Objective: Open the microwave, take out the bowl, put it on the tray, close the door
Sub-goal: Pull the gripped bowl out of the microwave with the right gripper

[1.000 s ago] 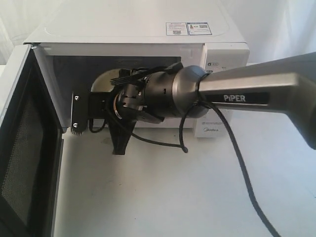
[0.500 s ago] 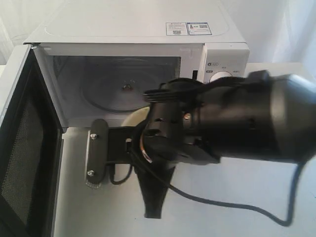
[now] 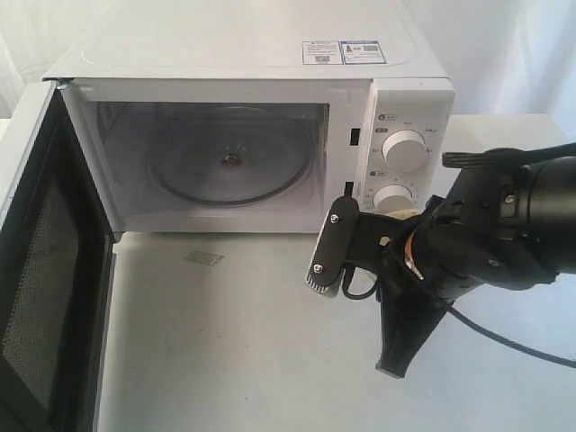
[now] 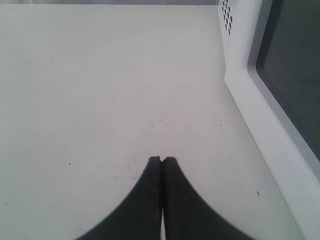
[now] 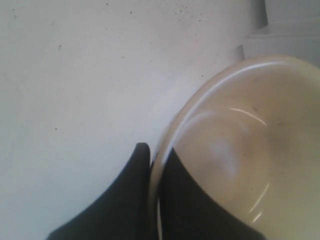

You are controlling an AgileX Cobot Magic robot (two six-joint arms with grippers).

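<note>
Only the right wrist view shows the right gripper (image 5: 156, 151) clamped on the bowl (image 5: 235, 150) rim; left gripper (image 4: 161, 161), fingers together, beside the open door (image 4: 247, 102) at the microwave's (image 3: 252, 54) nine o'clock.

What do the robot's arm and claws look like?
The right arm is bulky and black, with a black cable trailing off it and a flat black plate bearing silver screws. The left claw and right claw have black, tapering fingers.

The cream-yellow bowl (image 5: 235, 150), glossy inside, has its rim pinched between the jaws of the right gripper (image 5: 152, 152), one jaw inside, one outside. The white microwave (image 3: 270, 54) stands just behind those jaws, its door (image 3: 40, 270) swung wide open, well apart from them.
</note>
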